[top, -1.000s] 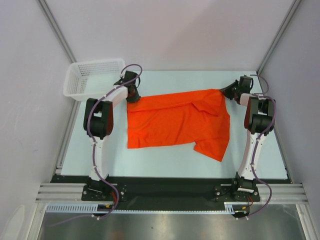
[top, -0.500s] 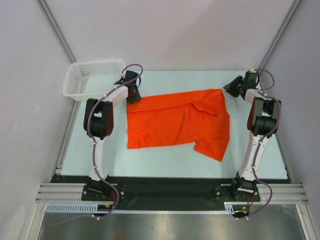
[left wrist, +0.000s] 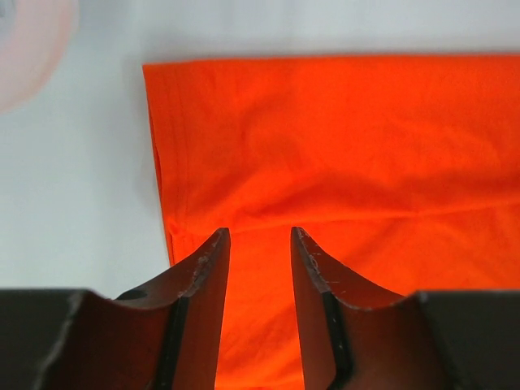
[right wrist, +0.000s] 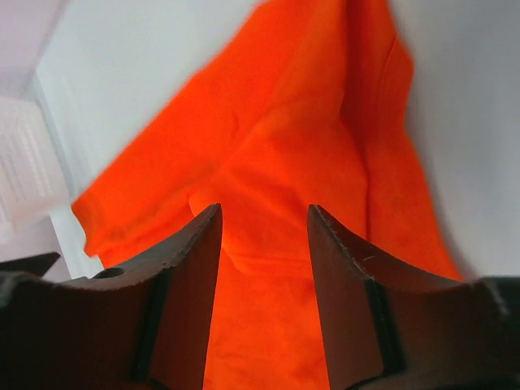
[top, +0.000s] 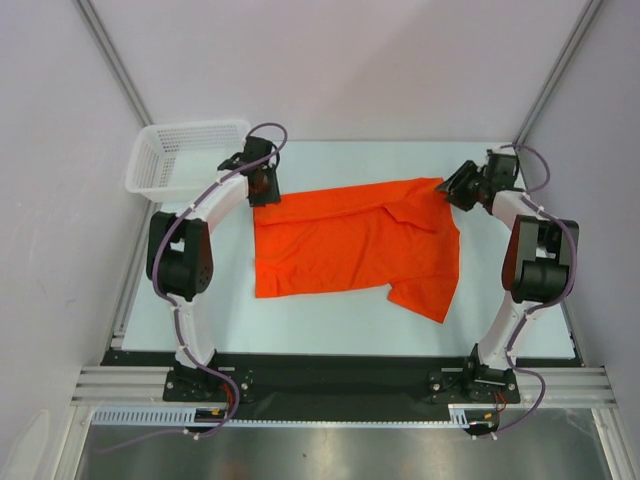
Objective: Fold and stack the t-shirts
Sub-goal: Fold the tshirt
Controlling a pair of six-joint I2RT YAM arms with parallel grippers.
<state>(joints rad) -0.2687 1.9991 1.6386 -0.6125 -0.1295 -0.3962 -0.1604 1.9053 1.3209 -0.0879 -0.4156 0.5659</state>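
Note:
One plain orange-red t-shirt point(top: 350, 240) lies flat and partly folded in the middle of the table, a sleeve hanging toward the near right. My left gripper point(top: 264, 192) is at its far left corner, jaws open, over the cloth point(left wrist: 341, 146) with nothing between them. My right gripper point(top: 447, 187) is at the far right corner, jaws open, above the shirt point(right wrist: 268, 187), holding nothing.
A white mesh basket point(top: 185, 155) stands at the far left corner of the pale table point(top: 330, 320). Grey walls and metal frame posts close in the sides and back. A black strip runs along the near edge.
The right gripper swung out to the far right, then came back to the shirt's far right corner. The left arm's elbow moved left; its gripper stayed at the far left corner.

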